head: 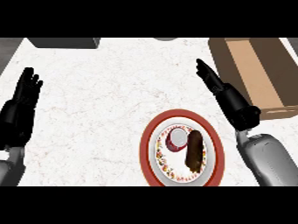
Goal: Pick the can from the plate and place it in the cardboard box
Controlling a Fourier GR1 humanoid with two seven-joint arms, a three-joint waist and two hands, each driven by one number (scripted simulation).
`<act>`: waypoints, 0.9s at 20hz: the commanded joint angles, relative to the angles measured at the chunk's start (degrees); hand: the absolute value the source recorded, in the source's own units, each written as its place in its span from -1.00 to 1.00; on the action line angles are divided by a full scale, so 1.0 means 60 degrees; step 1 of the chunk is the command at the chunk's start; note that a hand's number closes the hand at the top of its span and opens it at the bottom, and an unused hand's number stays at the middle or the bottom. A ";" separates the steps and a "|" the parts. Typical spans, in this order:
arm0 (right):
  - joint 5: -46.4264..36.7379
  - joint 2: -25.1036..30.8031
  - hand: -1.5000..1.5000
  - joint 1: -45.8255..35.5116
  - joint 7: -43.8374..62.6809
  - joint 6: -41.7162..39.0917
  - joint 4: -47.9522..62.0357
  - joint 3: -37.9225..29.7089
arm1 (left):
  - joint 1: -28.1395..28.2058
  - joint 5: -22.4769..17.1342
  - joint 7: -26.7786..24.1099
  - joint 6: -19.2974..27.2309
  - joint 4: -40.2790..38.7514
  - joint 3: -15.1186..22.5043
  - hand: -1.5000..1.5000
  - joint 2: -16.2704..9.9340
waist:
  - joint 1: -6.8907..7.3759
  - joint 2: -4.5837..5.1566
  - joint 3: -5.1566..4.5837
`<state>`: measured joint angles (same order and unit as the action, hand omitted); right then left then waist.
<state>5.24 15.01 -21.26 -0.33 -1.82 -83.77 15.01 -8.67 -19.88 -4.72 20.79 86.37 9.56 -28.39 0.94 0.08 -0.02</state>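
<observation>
Plate (152, 144) near, can (177, 139) standing beside dark item (194, 149). Right hand (227, 97) hovering flat-open, empty, between plate and cardboard box (261, 74); we're aiming forward and to the left. Left hand (21, 105) resting open at left.

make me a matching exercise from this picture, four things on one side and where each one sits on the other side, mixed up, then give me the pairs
Things:
1. can
2. cardboard box
3. left robot hand
4. right robot hand

Places:
A. far right of the counter
B. open, near the left edge
C. upright on the red-rimmed plate
D. open, between plate and box

Pairs: 1-C, 2-A, 3-B, 4-D
</observation>
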 commanded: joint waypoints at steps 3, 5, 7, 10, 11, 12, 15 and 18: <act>0.0170 -0.0276 -1.00 0.0956 0.1273 0.0890 -0.1876 -0.0476 | 0.0604 -0.0466 0.0647 -0.0764 0.0235 -0.0422 0.00 -0.0246 | -0.0244 -0.0067 -0.0002; 0.0285 -0.0401 -1.00 0.1151 0.1098 0.1435 -0.1569 -0.1087 | 0.0774 -0.1004 0.1328 -0.0946 0.0644 -0.0554 0.00 -0.0340 | -0.0202 -0.0066 0.0005; -0.2551 0.1430 -1.00 0.1120 0.0913 0.2768 -0.1247 -0.1488 | 0.1064 -0.1066 0.1334 -0.0942 0.0209 -0.0365 0.00 -0.0191 | -0.0791 -0.0211 -0.0123; -0.1886 -0.0852 -1.00 0.2624 -0.1107 0.4485 -0.2785 -0.1657 | 0.1223 -0.1531 0.1487 -0.1305 0.0394 -0.0535 0.00 -0.0170 | -0.0578 -0.0144 0.0012; -0.2198 -0.0795 -1.00 0.2922 -0.1561 0.4465 -0.3258 -0.1379 | 0.1380 -0.1698 0.1480 -0.1517 0.0461 -0.0546 0.00 -0.0128 | -0.0455 -0.0123 0.0005; -0.2657 -0.1170 -1.00 0.3451 -0.1706 0.4692 -0.3937 -0.0617 | 0.1676 -0.1662 0.1225 -0.1846 0.0568 -0.0543 0.00 -0.0294 | -0.0404 -0.0145 -0.0003; -0.3748 -0.0668 -1.00 0.4454 -0.1672 0.4496 -0.5183 0.0420 | 0.1348 -0.1702 0.1781 -0.1828 0.0718 -0.0660 0.00 -0.0418 | -0.0361 -0.0098 -0.0006; -0.4806 0.0353 -1.00 0.4958 0.0086 0.3738 -0.5795 0.0996 | 0.1623 -0.1372 0.1552 -0.1445 0.0819 -0.0477 0.00 -0.0034 | -0.0341 -0.0083 -0.0022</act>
<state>-16.34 12.85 3.36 -6.19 22.65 -111.90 16.21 0.56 -28.71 4.68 11.59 91.25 6.45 -29.64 -1.11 -0.51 -0.07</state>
